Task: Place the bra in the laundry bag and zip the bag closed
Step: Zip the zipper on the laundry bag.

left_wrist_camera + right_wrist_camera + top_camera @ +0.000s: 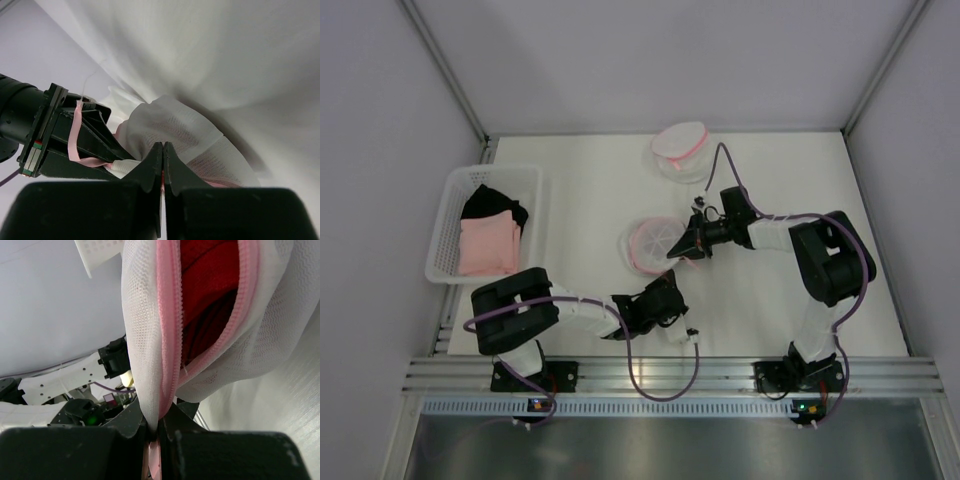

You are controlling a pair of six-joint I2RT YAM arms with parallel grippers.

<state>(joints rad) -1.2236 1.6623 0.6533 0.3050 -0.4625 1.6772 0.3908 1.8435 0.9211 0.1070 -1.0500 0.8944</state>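
Pinching the laundry bag [652,243] by its pink zipper edge [167,340] with the right gripper [155,426], jaws clamped tight on it. Showing the red bra [210,285] already inside, zip gaping open. Pressing the left gripper [163,150] shut against the mesh, on a thin pink sliver at most; unclear whether that is the pull. Risking a slip off the pull, or red fabric snagging in the teeth, given so bulging a mouth.

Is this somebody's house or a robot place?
Probably a robot test booth, not a home: two arms bolted to a metal rail, plain walls around a white table, and a basket of clothes.
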